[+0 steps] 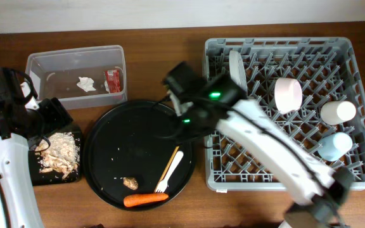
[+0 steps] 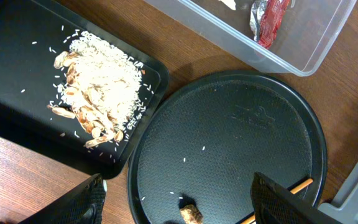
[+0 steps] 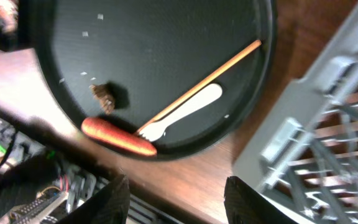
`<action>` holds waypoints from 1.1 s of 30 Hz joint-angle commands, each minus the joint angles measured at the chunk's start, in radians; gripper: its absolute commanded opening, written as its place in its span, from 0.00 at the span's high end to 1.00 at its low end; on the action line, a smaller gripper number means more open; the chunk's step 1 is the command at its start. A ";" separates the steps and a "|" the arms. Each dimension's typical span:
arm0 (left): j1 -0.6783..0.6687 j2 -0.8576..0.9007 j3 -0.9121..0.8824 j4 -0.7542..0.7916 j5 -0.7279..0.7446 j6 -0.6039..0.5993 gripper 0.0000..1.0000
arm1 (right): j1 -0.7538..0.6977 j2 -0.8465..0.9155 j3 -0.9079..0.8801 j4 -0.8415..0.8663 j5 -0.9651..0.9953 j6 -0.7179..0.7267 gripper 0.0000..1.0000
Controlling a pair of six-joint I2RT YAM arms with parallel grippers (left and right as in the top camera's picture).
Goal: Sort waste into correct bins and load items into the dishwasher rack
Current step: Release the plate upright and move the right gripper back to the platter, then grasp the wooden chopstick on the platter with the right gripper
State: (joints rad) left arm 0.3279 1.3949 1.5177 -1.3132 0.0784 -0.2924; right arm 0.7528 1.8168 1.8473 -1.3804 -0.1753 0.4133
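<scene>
Nearest, the carrot [image 3: 118,137], white fork [image 3: 191,109] and chopstick [image 3: 219,71] lie on the round black tray [image 3: 166,37], right gripper [image 3: 179,202] over it and left gripper [image 2: 182,199] beside it both part open (nothing held), and behind stands the dishwasher rack [image 1: 277,43]

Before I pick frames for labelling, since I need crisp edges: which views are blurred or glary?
Overhead: evenly lit and sharp, even the pegs of the large grey plastic dishwasher rack. Left wrist: crisp, single grains showing in the beige crumbly food scraps; slight shine on the small red wrapper. Right wrist: blurred throughout, orange carrot and white fork soft-edged.
</scene>
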 commanded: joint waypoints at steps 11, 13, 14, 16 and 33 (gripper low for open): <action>0.004 -0.008 0.007 -0.001 0.011 -0.006 0.26 | 0.019 0.339 -0.013 0.100 0.068 0.288 0.47; 0.004 -0.008 0.007 -0.001 0.011 -0.006 0.25 | 0.019 0.350 -0.035 0.121 0.095 0.311 0.47; 0.004 -0.008 0.007 -0.001 0.010 -0.006 0.26 | 0.019 0.350 -0.053 0.136 0.103 0.324 0.47; 0.004 -0.008 0.007 -0.002 0.010 -0.006 0.26 | 0.019 0.350 -0.092 0.162 0.116 0.356 0.47; 0.004 -0.008 0.007 -0.002 0.011 -0.006 0.26 | 0.019 0.350 -0.376 0.588 0.142 0.408 0.54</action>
State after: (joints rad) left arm 0.3279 1.3949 1.5177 -1.3140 0.0780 -0.2924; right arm 0.7704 2.1193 1.5051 -0.8295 -0.0429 0.8169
